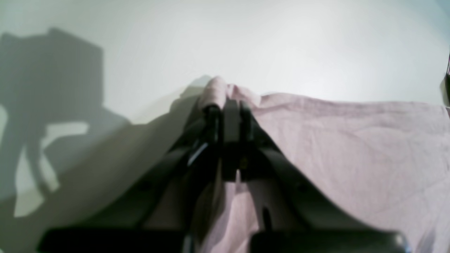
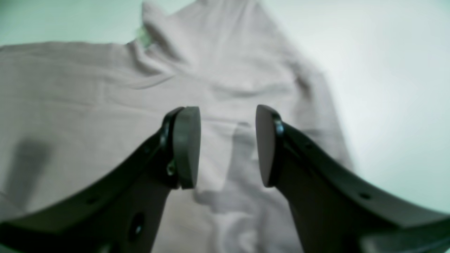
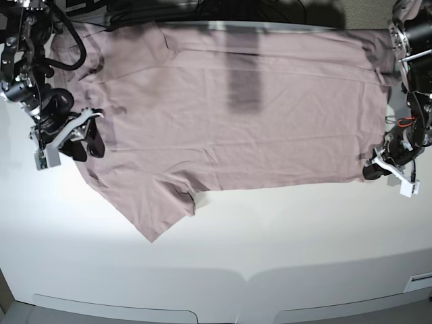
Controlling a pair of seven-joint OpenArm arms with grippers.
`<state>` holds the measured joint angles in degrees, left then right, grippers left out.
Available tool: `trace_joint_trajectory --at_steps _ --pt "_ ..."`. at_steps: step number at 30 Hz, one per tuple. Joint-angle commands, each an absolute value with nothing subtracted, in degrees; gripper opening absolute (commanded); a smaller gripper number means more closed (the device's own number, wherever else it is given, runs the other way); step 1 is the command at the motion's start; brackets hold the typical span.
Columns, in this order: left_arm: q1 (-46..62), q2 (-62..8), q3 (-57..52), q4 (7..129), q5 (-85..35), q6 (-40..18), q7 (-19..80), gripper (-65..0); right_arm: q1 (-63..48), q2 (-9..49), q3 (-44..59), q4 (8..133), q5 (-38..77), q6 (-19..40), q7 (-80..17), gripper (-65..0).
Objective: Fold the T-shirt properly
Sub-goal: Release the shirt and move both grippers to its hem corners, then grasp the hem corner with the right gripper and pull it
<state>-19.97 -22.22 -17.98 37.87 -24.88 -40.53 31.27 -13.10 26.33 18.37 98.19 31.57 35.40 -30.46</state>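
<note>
— Where's the T-shirt (image 3: 229, 128) right now?

— Spread out flat on the white desk (image 3: 270, 250), taking up most of the far half. One short sleeve (image 3: 152, 206) sticks out toward the near edge on the side where the right arm works, and the hem end lies by the left arm.

— And the left pincer (image 1: 228, 105), what's it doing?

— It's clamped shut on the T-shirt — a small bunch of pink cloth is pinched between the tips, right at the cloth's corner edge. From across the room you see it low at that corner (image 3: 373, 169), touching the fabric.

— The right pincer (image 2: 227, 146)?

— Its jaws stand apart with nothing between them. Its own camera looks down past the two dark pads (image 2: 186, 147) at the shirt's upper part, and the pads' shadow falls on the cloth below. From the base view it sits at the shirt's edge near the sleeve (image 3: 84, 135); whether it touches the cloth there, I can't tell.

— Any wrinkles?

— Light creases across the body, and a dark shadow band near the far edge (image 3: 244, 84)
</note>
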Motion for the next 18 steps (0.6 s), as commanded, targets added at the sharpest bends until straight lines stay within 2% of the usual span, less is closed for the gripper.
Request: trace_joint_trajectory --at_steps 1,8,12,18 --pt "-20.0 -22.7 -17.8 37.9 -22.5 -40.0 33.9 -65.0 -10.7 27.3 18.7 98.8 31.5 35.6 -28.8 -38.5" --pt "-20.0 -22.6 -17.8 37.9 -22.5 -40.0 33.9 -65.0 2.2 28.2 16.3 89.8 30.2 35.5 -34.4 -38.4" --pt "-20.0 -22.6 -17.8 37.9 -22.5 -40.0 33.7 -65.0 12.0 30.5 9.1 77.8 30.2 35.5 -36.6 -38.4" --pt "-20.0 -22.5 -17.8 37.9 -22.5 -40.0 32.9 -65.0 27.9 30.3 -2.7 60.4 30.1 35.6 -40.8 -38.4"
